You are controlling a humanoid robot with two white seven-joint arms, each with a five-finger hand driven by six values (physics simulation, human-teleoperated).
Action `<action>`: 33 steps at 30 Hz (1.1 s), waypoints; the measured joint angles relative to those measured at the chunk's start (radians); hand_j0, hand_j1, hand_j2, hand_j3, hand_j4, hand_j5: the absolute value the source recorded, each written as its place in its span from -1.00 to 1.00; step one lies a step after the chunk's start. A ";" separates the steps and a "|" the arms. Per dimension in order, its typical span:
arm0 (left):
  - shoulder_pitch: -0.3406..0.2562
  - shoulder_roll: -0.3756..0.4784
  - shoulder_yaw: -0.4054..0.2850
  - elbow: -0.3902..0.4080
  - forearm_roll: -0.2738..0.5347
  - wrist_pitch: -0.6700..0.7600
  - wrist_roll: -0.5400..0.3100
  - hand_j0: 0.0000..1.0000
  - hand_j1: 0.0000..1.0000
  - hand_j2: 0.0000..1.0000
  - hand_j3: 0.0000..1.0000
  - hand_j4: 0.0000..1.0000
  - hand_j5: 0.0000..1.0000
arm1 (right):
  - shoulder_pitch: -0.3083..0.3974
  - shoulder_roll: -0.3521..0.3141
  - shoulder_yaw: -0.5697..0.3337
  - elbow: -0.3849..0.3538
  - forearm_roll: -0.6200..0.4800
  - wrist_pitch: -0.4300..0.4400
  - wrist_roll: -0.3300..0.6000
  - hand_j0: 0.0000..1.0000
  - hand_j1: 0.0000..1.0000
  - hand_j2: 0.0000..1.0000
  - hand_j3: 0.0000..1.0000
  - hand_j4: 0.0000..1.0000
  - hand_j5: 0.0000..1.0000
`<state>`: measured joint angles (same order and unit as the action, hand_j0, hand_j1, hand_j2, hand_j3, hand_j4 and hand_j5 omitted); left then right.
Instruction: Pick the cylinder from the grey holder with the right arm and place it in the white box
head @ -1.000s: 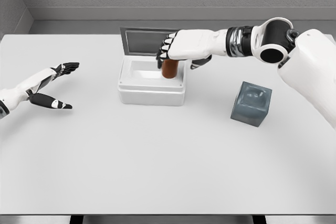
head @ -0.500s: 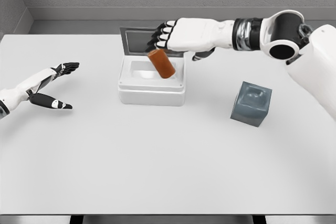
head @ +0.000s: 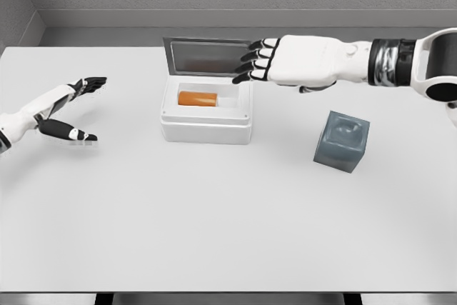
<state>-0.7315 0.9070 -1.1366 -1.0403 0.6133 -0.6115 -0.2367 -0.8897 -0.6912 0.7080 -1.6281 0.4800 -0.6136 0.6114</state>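
Cylinder down in the box; right hand empty above its far right corner.

The cylinder lay on its side inside the white box, long axis running left-right, resting in the left half of the cavity. The right hand hovered up and to the right of it, fingers spread, holding nothing; it was much the nearer hand. The left hand sat relaxed and empty, well off to the left. Half a second before, the cylinder hung tilted under the fingers; since then it dropped flat and the hand pulled right. The holder stood empty.
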 measured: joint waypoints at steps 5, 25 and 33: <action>-0.134 -0.077 0.001 0.001 0.023 0.000 -0.015 1.00 1.00 1.00 1.00 1.00 1.00 | 0.005 -0.021 -0.004 -0.003 -0.006 0.000 0.000 1.00 1.00 1.00 1.00 1.00 1.00; -0.203 -0.309 0.033 0.164 0.132 0.141 -0.130 1.00 1.00 1.00 1.00 1.00 1.00 | 0.063 -0.090 -0.069 0.007 -0.009 0.000 0.000 1.00 1.00 1.00 1.00 1.00 1.00; -0.204 -0.348 0.085 0.216 0.122 0.141 -0.182 1.00 1.00 1.00 1.00 1.00 1.00 | 0.084 -0.110 -0.127 0.018 -0.011 0.000 0.000 1.00 1.00 1.00 1.00 1.00 1.00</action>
<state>-0.9357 0.5587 -1.0520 -0.8242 0.7358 -0.4701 -0.4191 -0.8053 -0.8015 0.5810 -1.6104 0.4690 -0.6136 0.6114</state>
